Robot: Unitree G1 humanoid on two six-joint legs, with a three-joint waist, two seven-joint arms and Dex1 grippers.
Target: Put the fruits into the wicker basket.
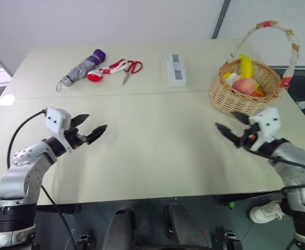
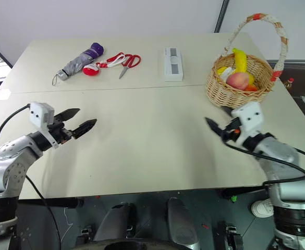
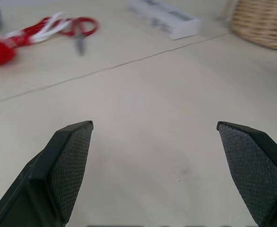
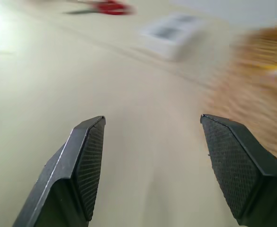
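The round tan wicker basket (image 1: 230, 99) with its tall white-and-red handle (image 1: 293, 41) stands at the table's right side. Inside it lie a yellow banana (image 1: 245, 66), a pink-orange peach (image 1: 244, 85) and other small fruits. My right gripper (image 1: 229, 125) hovers open just in front of the basket with nothing between its fingers (image 4: 88, 161). At the table's left front my left gripper (image 1: 92, 126) hangs open and empty over bare tabletop, its fingertips (image 3: 74, 161) wide apart.
At the back left of the table (image 1: 152, 146) lie a folded grey-purple umbrella (image 1: 82, 67) and red-handled scissors (image 1: 129, 68) beside a red-and-white strap (image 1: 97, 74). A white box (image 1: 176, 69) sits at the back middle.
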